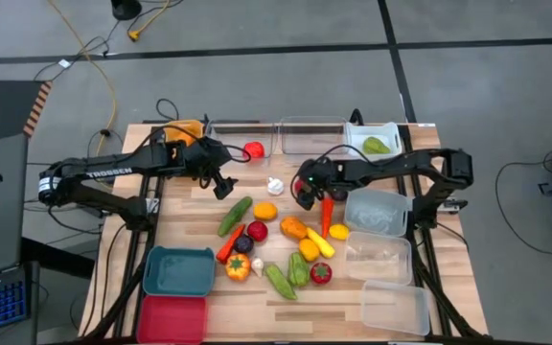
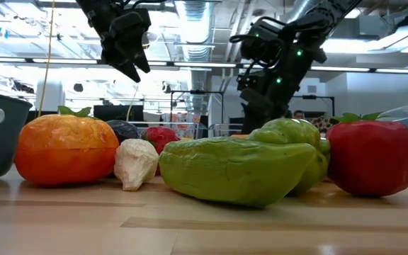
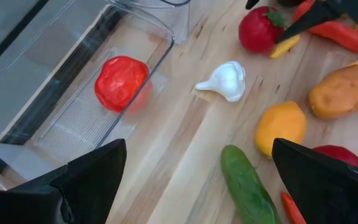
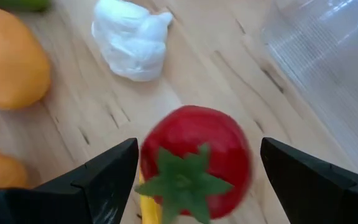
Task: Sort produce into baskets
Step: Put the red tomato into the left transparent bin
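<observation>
Looking straight down, the high view shows the wooden bench (image 1: 209, 311) with produce clustered at its middle: a cucumber (image 1: 235, 216), an orange bell pepper (image 1: 238, 267), a red chilli (image 1: 327, 216) and a white garlic bulb (image 1: 275, 186) among them; the left end effector (image 1: 222, 185) hangs over the bench just beside a clear bin (image 1: 240, 134) that holds one red fruit (image 1: 254, 150), while the right end effector (image 1: 304, 193) hangs near the garlic; a white bin (image 1: 374, 140) at the far right corner holds a green piece, and a teal bin (image 1: 179, 271) and a red bin (image 1: 172, 319) sit at the near left corner.

In the low view the left end effector is raised clear of the produce and the right one is lowered among it (neither carries anything); a green chayote-like piece (image 2: 236, 168) lies in front, with a red tomato (image 2: 373, 156) beside it.

The left wrist view shows its fingers (image 3: 89, 180) spread wide apart and empty, above the bench between the clear bin and the cucumber.

The right wrist view shows its fingers (image 4: 104, 177) likewise wide apart, straddling a red tomato with a green stem (image 4: 194, 162) without visibly touching it; the garlic lies just beyond.
</observation>
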You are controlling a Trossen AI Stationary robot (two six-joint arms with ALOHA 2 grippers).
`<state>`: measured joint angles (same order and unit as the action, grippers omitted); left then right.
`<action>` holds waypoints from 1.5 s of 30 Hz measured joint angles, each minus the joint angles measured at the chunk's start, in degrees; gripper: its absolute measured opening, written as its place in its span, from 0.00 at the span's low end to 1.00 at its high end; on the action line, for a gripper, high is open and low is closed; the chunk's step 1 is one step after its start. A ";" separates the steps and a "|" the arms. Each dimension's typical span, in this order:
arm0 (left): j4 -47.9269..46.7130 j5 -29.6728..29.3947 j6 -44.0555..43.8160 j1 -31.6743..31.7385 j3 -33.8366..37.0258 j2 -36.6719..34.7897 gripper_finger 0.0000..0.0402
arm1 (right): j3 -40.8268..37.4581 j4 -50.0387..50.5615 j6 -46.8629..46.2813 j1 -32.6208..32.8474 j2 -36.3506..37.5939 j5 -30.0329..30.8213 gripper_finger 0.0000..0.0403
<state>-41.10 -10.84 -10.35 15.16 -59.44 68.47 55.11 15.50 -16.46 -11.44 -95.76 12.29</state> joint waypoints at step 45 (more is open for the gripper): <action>-0.15 -0.02 -3.89 0.02 0.00 0.00 0.97 | 12.85 -37.92 3.52 -5.99 -11.58 -0.42 0.74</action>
<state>-41.25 -10.85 -14.24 15.18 -59.44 68.47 67.96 -22.42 -12.95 -17.43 -107.34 11.88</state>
